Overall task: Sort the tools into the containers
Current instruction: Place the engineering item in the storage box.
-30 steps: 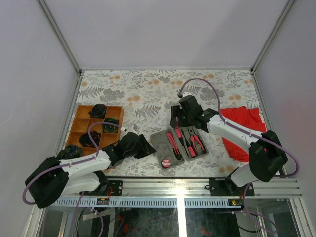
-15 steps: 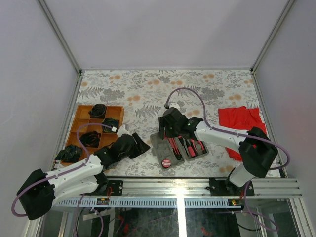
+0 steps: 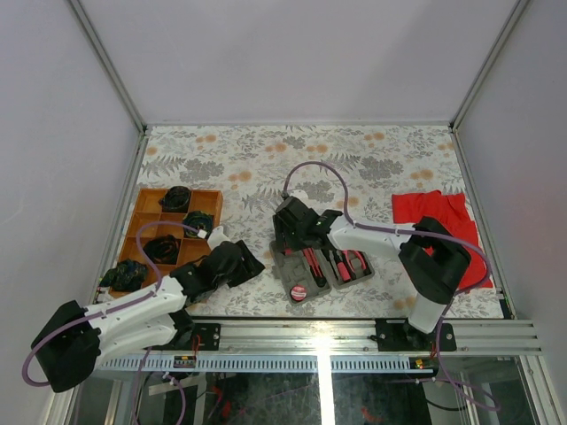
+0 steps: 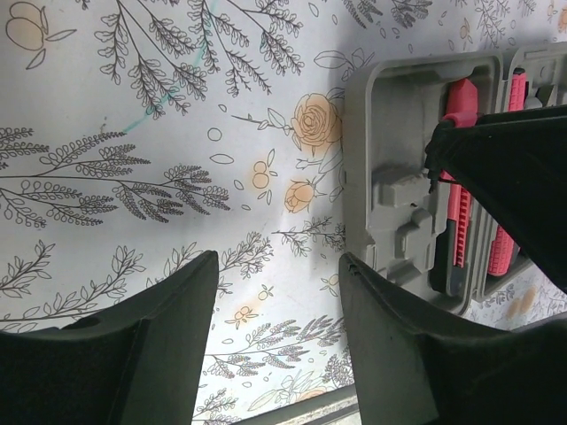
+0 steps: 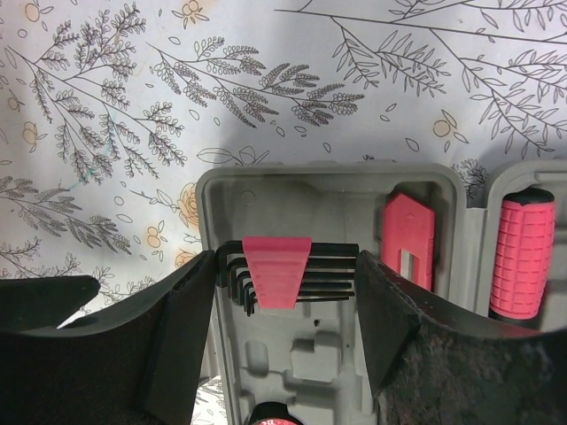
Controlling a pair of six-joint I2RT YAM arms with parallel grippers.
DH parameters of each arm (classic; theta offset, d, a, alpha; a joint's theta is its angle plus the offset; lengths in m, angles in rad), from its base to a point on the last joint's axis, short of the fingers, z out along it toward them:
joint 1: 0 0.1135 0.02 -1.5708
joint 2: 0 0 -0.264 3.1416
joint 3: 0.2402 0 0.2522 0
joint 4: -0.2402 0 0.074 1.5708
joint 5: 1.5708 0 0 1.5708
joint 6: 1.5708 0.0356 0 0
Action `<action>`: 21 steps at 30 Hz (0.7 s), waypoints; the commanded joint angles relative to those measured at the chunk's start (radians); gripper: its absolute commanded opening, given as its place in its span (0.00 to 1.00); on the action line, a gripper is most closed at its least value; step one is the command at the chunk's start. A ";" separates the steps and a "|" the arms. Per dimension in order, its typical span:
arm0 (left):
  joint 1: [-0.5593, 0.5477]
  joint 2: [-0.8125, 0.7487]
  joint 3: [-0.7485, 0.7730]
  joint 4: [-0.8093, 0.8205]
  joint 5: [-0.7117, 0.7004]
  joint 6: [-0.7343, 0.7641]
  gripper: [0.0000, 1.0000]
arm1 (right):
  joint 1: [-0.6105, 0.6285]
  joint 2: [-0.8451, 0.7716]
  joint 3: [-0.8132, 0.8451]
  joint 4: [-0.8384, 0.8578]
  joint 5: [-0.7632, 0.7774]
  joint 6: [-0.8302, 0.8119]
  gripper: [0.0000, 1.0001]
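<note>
The grey hinged case (image 3: 282,262) lies open at the table's near middle, with pink-handled tools (image 3: 337,264) in its recesses and a round pink disc (image 3: 299,292) at its near left corner. My right gripper (image 3: 289,232) hangs over the case's left half. In the right wrist view it (image 5: 285,292) is closed on a black hex key set in a pink holder (image 5: 276,270), held above the case (image 5: 310,372). My left gripper (image 3: 239,264) is open and empty over the floral cloth (image 4: 276,292), left of the case (image 4: 390,133).
The orange wooden tray (image 3: 142,232) stands at the left with dark items in several compartments. A red cloth (image 3: 434,215) lies at the right. A pink flat tool (image 5: 407,239) and a pink ribbed handle (image 5: 523,257) lie right of the hex keys.
My right gripper has swung left from near the middle of the case's far edge to above its left half. My left gripper has drawn back slightly to the left.
</note>
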 commanded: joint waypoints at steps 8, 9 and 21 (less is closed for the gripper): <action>-0.006 0.024 0.041 -0.004 -0.033 0.012 0.57 | 0.008 0.072 0.090 -0.014 -0.031 -0.064 0.52; -0.006 0.023 0.042 -0.004 -0.033 0.012 0.57 | 0.008 0.074 0.093 -0.017 -0.034 -0.067 0.52; -0.007 0.041 0.050 0.005 -0.027 0.016 0.58 | 0.009 0.092 0.080 0.018 -0.067 -0.120 0.63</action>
